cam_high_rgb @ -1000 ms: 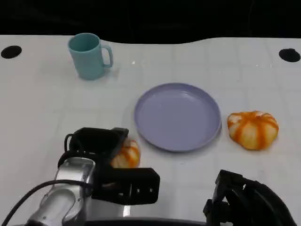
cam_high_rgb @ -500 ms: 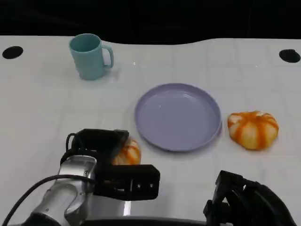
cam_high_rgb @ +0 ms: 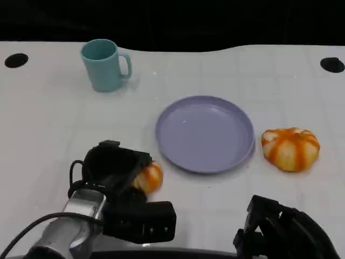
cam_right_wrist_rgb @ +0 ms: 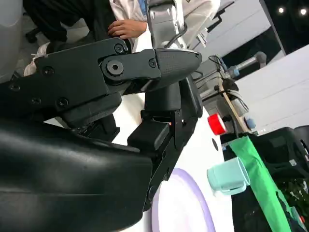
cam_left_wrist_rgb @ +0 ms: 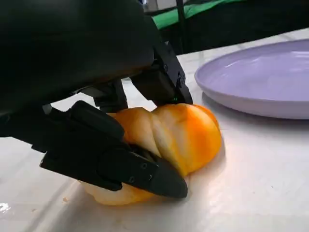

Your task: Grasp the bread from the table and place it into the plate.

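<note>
A small orange-and-cream bread (cam_high_rgb: 150,178) lies on the white table just left of the lavender plate's (cam_high_rgb: 205,134) near rim. My left hand (cam_high_rgb: 115,166) covers its left side and grips it. In the left wrist view black fingers (cam_left_wrist_rgb: 120,166) wrap over and under the bread (cam_left_wrist_rgb: 181,135), which still rests on the table, with the plate (cam_left_wrist_rgb: 260,82) close beyond it. A second, larger bread (cam_high_rgb: 290,148) sits right of the plate. My right hand (cam_high_rgb: 280,233) hovers low at the near right, holding nothing, its fingers (cam_right_wrist_rgb: 145,67) shut together.
A teal mug (cam_high_rgb: 105,65) stands at the far left, also seen in the right wrist view as the mug (cam_right_wrist_rgb: 228,177). Dark round holes (cam_high_rgb: 331,64) mark the table's far corners. A person (cam_right_wrist_rgb: 126,26) sits to the left of the table.
My left hand's fingers have closed further over the small bread, hiding more of it. The bread stays on the table. The right hand has not moved.
</note>
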### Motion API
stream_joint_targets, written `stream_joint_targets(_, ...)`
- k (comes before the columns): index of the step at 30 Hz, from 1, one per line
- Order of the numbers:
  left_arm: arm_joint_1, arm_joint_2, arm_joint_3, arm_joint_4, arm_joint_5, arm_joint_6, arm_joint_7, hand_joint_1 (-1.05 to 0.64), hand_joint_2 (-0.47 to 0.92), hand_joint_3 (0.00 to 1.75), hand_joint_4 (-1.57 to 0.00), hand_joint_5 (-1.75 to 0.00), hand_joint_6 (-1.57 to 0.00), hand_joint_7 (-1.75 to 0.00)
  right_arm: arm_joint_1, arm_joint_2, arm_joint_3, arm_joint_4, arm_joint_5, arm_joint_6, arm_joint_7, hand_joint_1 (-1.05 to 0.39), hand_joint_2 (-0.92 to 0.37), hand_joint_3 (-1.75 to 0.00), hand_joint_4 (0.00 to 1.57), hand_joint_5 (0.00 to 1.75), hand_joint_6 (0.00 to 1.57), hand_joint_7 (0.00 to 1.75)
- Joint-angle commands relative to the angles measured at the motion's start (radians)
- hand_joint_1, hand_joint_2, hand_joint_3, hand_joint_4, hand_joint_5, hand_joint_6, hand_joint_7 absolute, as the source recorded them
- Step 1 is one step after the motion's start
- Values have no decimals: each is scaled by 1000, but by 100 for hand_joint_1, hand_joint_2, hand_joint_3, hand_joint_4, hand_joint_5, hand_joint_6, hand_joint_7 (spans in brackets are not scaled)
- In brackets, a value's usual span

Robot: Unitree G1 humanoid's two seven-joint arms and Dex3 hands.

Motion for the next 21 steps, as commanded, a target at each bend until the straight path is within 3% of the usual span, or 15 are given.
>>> stream_joint_targets(1, 22, 11, -23, 112, -7, -33, 74, -29, 92, 26, -75, -173, -114, -14, 6, -13, -8, -15, 11, 0, 3, -71, -92, -23, 86, 159, 75, 137)
stream_joint_targets(3, 18, 8, -30, 133, -4, -44, 120, -29, 92, 26, -76, -174, -117, -15, 5, -15, -8, -12, 9, -3, 5, -71, -92, -23, 86, 159, 75, 137)
stream_joint_targets(5, 17, 8, -37, 139, 1, -47, 164, -28, 92, 24, -78, -175, -95, -71, 5, -15, -9, -10, 10, -4, 8, -71, -92, -23, 86, 159, 75, 137)
stream_joint_targets(7, 21, 11, -38, 121, -2, -52, 198, -26, 92, 21, -80, -175, -83, -99, 4, -16, -10, -9, 13, -5, 11, -70, -92, -24, 86, 159, 75, 137)
stream_joint_targets(8, 26, 14, -34, 104, -10, -61, 213, -25, 91, 18, -81, -175, -83, -94, 3, -16, -11, -8, 12, -6, 12, -70, -92, -24, 85, 159, 75, 137)
stream_joint_targets(10, 38, 24, -23, 60, -25, -78, 227, -25, 91, 21, -83, -175, -91, -68, 2, -15, -10, -8, 10, -7, 11, -70, -92, -24, 86, 160, 75, 137)
stream_joint_targets(12, 48, 32, -15, 25, -33, -81, 227, -26, 91, 24, -84, -175, -96, -61, 1, -14, -10, -8, 9, -6, 9, -70, -92, -24, 86, 160, 74, 137)
stream_joint_targets(13, 55, 39, -7, -3, -40, -80, 221, -25, 88, 32, -85, -175, -82, -105, 2, -14, -10, -9, 8, -4, 7, -70, -92, -24, 86, 160, 74, 137)
stream_joint_targets(16, 80, 58, 19, -77, -55, -89, 226, -25, 74, 55, -85, -175, -60, -162, 2, -13, -10, -12, 8, 5, 0, -70, -92, -24, 85, 160, 75, 137)
stream_joint_targets(18, 93, 68, 35, -117, -64, -95, 227, -25, 70, 61, -85, -175, -57, -171, 2, -13, -10, -13, 7, 5, -1, -71, -92, -24, 85, 160, 75, 137)
stream_joint_targets(19, 101, 76, 48, -144, -71, -103, 234, -22, 60, 77, -85, -175, -59, -173, 3, -13, -9, -15, 7, 7, -3, -70, -92, -24, 85, 160, 75, 137)
stream_joint_targets(21, 116, 91, 72, -197, -85, -115, 233, -19, 50, 89, -85, -175, -61, -174, 5, -13, -9, -16, 7, 7, -4, -70, -92, -24, 85, 160, 75, 137)
